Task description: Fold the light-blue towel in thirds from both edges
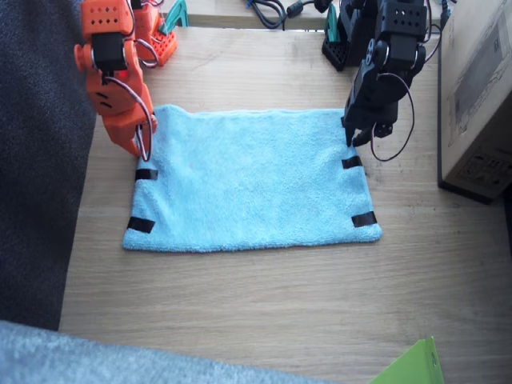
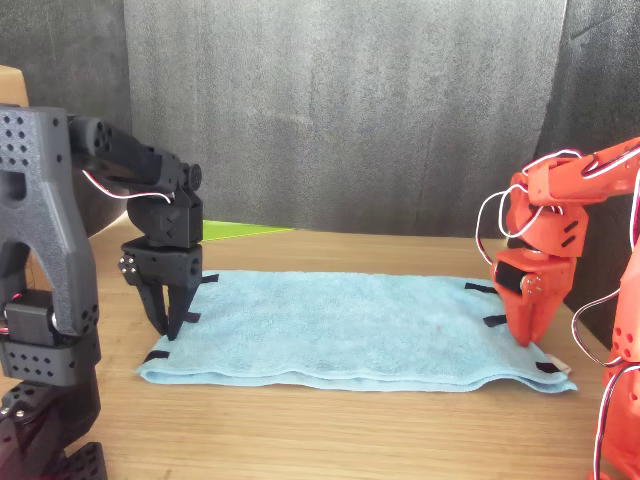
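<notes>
While towel (image 1: 252, 184) flat, both tools down.

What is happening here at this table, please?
Two robot arms work on a light-blue towel that lies flat and unfolded on the wooden table. The right gripper, orange, points down at one short side, near the black tape strips. The left gripper, black, points down at the opposite short side. Whether either one already pinches the cloth cannot be told. No fold has been made yet.

Light-blue towel (image 1: 252, 180) lies flat, black-taped short edges (image 1: 144, 200)
</notes>
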`<state>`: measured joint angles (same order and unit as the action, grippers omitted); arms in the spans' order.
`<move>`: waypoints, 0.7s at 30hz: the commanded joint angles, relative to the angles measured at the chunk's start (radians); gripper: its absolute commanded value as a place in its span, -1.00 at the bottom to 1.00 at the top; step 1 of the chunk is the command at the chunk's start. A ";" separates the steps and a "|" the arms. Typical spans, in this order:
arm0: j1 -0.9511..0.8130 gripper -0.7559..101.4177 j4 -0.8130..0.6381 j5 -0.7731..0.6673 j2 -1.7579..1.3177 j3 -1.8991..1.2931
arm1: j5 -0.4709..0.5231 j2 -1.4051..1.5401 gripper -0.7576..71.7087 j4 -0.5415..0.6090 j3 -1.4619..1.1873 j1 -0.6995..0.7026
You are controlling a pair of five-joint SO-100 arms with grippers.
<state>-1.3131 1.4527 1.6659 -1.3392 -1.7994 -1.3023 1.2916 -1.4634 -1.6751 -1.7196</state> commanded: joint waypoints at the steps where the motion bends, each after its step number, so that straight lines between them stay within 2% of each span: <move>1: -0.006 -0.99 -0.009 0.003 -0.025 -0.014 | -0.015 0.110 -0.97 -0.067 0.054 -0.018; 10: -0.002 -0.99 -0.015 0.003 -0.031 -0.020 | -0.032 0.184 -0.97 -0.178 0.164 -0.071; 21: 0.002 -0.99 -0.020 0.003 -0.041 -0.031 | -0.038 0.192 -0.97 -0.284 0.321 -0.239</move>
<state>-1.3131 1.4266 1.6613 -1.3468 -1.8147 -1.3192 1.4174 -1.7073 -1.4189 -1.9221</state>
